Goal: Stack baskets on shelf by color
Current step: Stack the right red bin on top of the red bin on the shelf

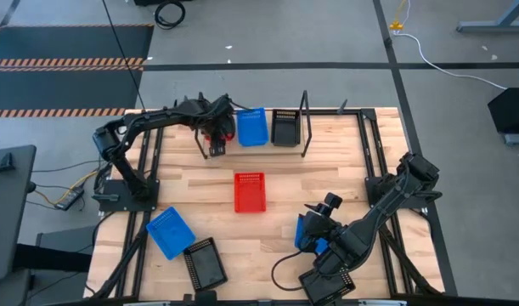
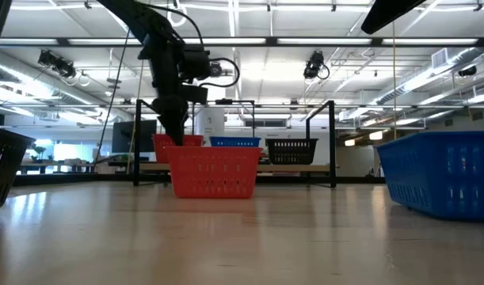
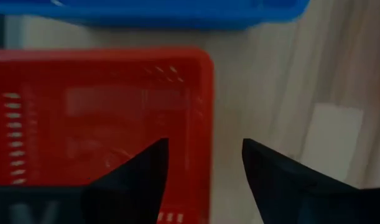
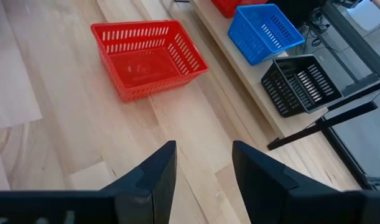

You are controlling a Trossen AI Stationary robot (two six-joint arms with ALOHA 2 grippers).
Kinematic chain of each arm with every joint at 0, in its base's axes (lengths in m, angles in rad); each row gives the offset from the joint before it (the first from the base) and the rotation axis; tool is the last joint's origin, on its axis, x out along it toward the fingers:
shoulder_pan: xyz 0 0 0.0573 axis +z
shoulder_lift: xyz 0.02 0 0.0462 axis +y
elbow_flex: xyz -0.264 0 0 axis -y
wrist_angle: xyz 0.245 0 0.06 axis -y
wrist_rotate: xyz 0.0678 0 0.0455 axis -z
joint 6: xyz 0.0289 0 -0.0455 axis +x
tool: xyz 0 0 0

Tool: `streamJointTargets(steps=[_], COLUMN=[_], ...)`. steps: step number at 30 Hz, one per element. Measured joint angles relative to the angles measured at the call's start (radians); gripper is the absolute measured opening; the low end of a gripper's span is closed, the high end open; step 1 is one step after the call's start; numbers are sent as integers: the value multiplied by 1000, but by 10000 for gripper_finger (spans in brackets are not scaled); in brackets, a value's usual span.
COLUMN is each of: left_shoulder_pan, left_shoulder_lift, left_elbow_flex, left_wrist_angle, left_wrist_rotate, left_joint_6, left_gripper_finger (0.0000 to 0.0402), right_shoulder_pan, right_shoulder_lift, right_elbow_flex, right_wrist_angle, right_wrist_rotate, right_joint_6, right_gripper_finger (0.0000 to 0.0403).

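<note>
Baskets: a red one (image 1: 217, 129) sits at the shelf's (image 1: 286, 150) left end, the left gripper (image 1: 215, 146) spread astride its wall. Right gripper (image 1: 308, 231) waits parted above the tabletop, right of centre. Light, stiff, slick plastic; pinch a rim.

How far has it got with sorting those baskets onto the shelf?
So far: the shelf holds red, blue and black baskets side by side. In hand: the left gripper, jaws open, is over the shelf's red basket, holding nothing. Left: a red basket mid-table, plus blue and black ones near the front; the right gripper waits open.
</note>
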Motion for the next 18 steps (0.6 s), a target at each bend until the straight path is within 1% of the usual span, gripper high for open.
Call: streamJointTargets(steps=[12,18], left_shoulder_pan=[-10,-18], left_shoulder_lift=[12,12], left_elbow_flex=[0,0], left_wrist_angle=[-135,-157], left_wrist_rotate=[11,41], left_joint_6=[1,2], left_gripper_finger=[175,163], right_shoulder_pan=[0,0], right_shoulder_lift=[0,0], right_elbow_flex=[0,0], right_wrist_angle=[-2,-2], right_wrist_rotate=[0,0], right_joint_6=[1,5], right_gripper_finger=[163,163])
